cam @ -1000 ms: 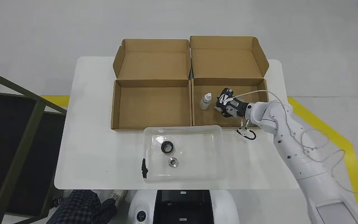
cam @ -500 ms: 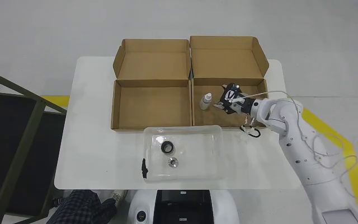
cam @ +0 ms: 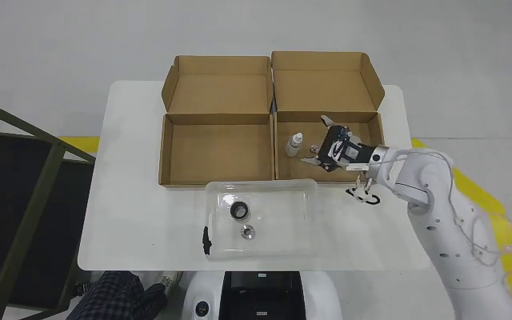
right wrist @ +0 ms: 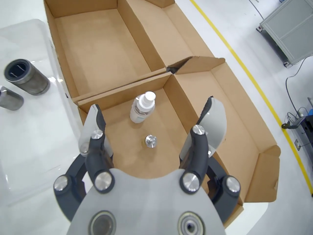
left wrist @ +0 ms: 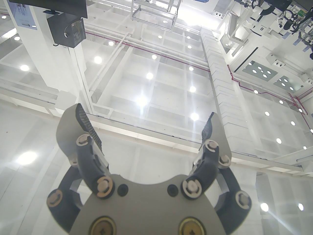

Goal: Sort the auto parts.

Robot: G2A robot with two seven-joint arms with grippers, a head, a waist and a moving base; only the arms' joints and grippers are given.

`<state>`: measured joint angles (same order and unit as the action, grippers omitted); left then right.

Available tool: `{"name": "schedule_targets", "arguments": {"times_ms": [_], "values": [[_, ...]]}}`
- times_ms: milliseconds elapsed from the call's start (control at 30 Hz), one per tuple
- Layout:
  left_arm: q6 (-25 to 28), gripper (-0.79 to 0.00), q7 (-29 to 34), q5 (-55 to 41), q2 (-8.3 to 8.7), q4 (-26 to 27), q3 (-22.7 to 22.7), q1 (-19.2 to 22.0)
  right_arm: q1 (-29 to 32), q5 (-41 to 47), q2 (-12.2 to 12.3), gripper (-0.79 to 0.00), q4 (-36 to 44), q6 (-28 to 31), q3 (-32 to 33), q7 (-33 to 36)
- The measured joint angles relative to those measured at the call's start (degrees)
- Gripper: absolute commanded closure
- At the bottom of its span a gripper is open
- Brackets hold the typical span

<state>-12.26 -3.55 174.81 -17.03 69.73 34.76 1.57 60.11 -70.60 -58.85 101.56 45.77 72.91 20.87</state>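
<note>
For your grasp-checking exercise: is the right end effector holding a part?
No, the right end effector has its fingers apart and empty, and the metal part lies loose on the box floor.

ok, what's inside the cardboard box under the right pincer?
An upright white bottle and a small round metal part beside it, on the floor of the box. The right pincer, open, hides some floor in the top view.
</note>
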Motion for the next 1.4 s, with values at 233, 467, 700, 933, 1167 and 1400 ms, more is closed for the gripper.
{"name": "schedule_targets", "arguments": {"times_ms": [233,467,700,933,1167,1400], "values": [[0.00,-0.785,0.00,0.00,0.00,0.00,0.00,0.00,3.93,3.47,0.41,-0.748,7.56,3.95,-0.23,-1.65],[0.00,-0.785,0.00,0.00,0.00,0.00,0.00,0.00,6.27,3.79,0.49,-0.776,11.61,5.65,-2.79,-2.02],[0.00,-0.785,0.00,0.00,0.00,0.00,0.00,0.00,6.91,2.17,0.13,-0.779,11.45,6.13,-7.81,-1.69],[0.00,-0.785,0.00,0.00,0.00,0.00,0.00,0.00,5.18,-0.25,-0.65,-0.773,8.82,5.82,-13.62,-0.97],[0.00,-0.785,0.00,0.00,0.00,0.00,0.00,0.00,3.67,-2.82,-1.30,-0.745,7.21,5.60,-18.00,0.22],[0.00,-0.785,0.00,0.00,0.00,0.00,0.00,0.00,3.27,-4.96,-1.63,-0.671,5.14,6.39,-20.77,0.42]]}}
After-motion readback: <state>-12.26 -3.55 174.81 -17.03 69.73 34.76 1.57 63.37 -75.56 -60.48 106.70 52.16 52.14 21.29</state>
